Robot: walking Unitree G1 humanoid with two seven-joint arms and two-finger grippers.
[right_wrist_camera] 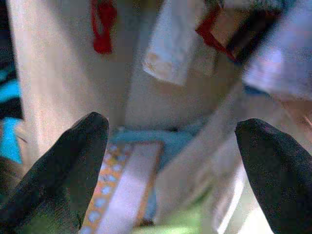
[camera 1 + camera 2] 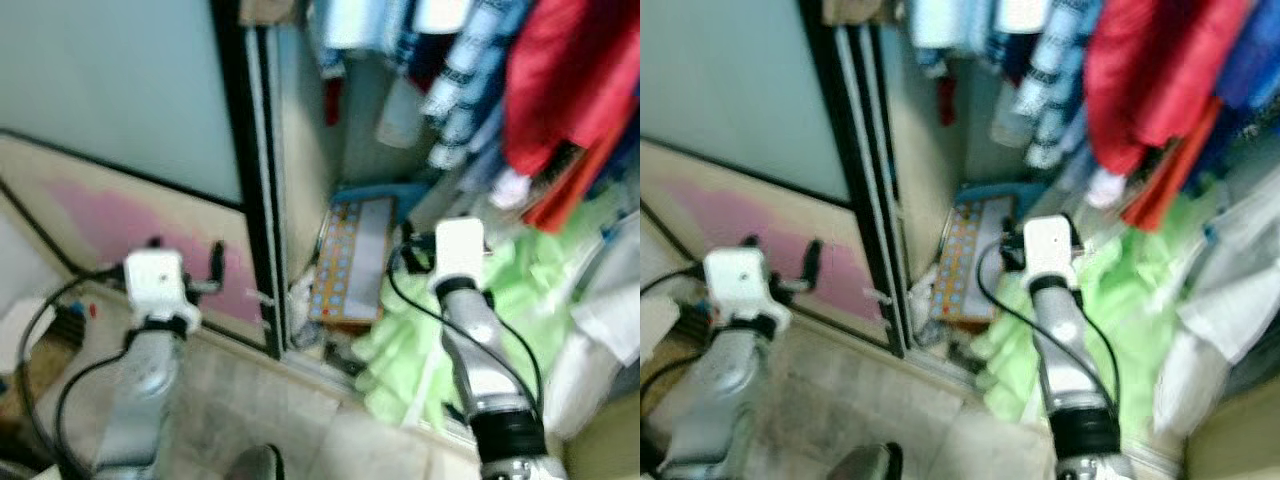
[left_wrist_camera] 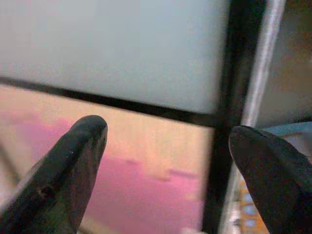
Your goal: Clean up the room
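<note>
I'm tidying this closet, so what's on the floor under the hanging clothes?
Under the clothes lie a crumpled green sheet and a colourful flat board leaning at the wall. Whatever lies beneath the sheet is covered.

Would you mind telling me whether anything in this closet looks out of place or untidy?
Yes. A light green cloth lies crumpled in a heap on the closet floor under the hanging clothes, rather than hung or folded. Beside it a colourful dotted board leans askew by the sliding door frame.
</note>
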